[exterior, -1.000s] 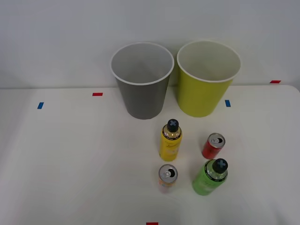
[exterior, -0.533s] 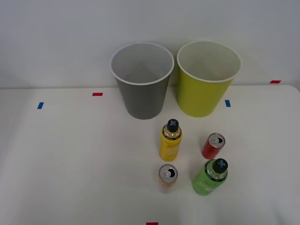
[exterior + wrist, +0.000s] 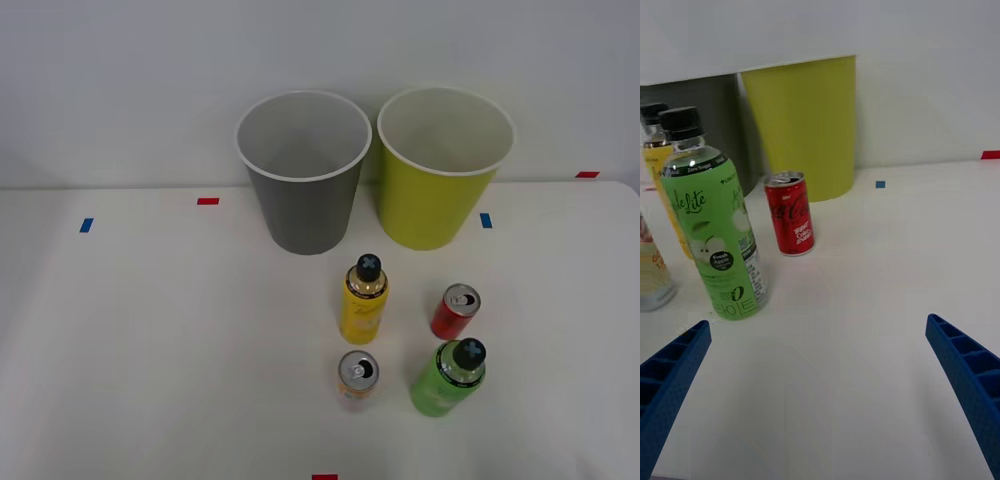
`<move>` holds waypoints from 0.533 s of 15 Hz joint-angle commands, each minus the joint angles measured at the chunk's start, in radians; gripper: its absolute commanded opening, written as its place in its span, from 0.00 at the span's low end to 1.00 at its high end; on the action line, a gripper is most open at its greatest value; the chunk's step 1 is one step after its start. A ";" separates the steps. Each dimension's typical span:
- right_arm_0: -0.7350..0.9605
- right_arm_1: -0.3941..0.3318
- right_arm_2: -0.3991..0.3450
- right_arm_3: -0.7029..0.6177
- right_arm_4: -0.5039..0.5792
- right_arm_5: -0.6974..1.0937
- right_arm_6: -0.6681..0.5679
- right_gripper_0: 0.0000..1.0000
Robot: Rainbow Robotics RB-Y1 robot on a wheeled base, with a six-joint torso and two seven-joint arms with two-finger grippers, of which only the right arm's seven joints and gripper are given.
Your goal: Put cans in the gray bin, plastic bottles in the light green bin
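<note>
Nothing is sorted yet: all four drinks stand upright on the white table (image 3: pixel 150 350), and both bins look bare inside. In the front view, taking the yellow bottle (image 3: pixel 364 300) as the clock's centre, the gray bin (image 3: pixel 304 170) stands at 11 o'clock and the light green bin (image 3: pixel 440 165) at 1 o'clock, their sides almost touching. The red can (image 3: pixel 456 311) is at 3 o'clock, the orange-yellow can (image 3: pixel 357 379) at 6 o'clock, and the green bottle (image 3: pixel 449 377) at 4 o'clock. The right gripper (image 3: pixel 820 390) is spread wide and holds nothing, its blue fingers (image 3: pixel 970 379) at the two corners of the wrist view, low over bare table. From there the green bottle (image 3: pixel 715 232) is the nearest thing ahead, with the red can (image 3: pixel 792 213) beyond it. So the step in hand seems to be the first approach; the next move likely calls for lining the claw up around the green bottle's body without knocking the red can beside it.
</note>
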 commanded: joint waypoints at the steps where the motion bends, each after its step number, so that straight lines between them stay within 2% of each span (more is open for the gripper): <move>1: -0.004 -0.049 0.003 -0.004 -0.005 -0.035 0.026 1.00; 3: -0.041 -0.063 0.022 -0.003 -0.008 -0.047 0.041 1.00; 6: -0.079 -0.087 0.092 0.019 -0.080 -0.046 0.067 1.00; 8: -0.082 -0.101 0.094 0.019 -0.103 -0.047 0.093 1.00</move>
